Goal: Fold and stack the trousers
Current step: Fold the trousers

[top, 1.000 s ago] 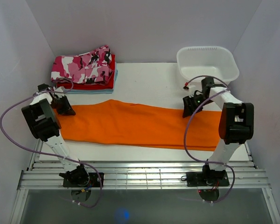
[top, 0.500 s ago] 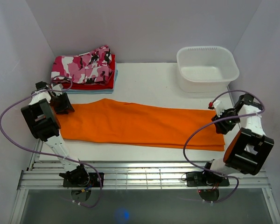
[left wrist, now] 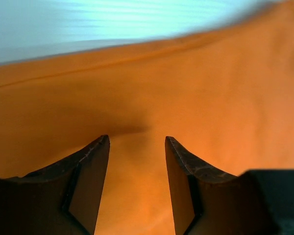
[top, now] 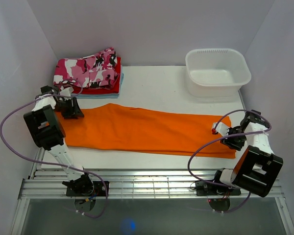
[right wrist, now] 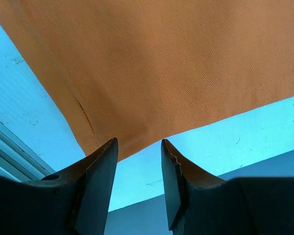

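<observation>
Trousers (top: pixel 147 131) lie flat, stretched lengthwise across the tabletop (top: pixel 161 88), just in front of the pile of folded clothes (top: pixel 88 73). The left end effector (top: pixel 71 108) sits over their far left end, jaws apart and empty. The right end effector (top: pixel 224 132) hangs above the near right corner, jaws also apart and empty. For a clean fold, each should pinch right at the cloth's edge, and both should lift evenly.

Top view high, looking down on table (top: pixel 161 83) — wrist views close above trousers (top: pixel 147 129), shared by all.
</observation>
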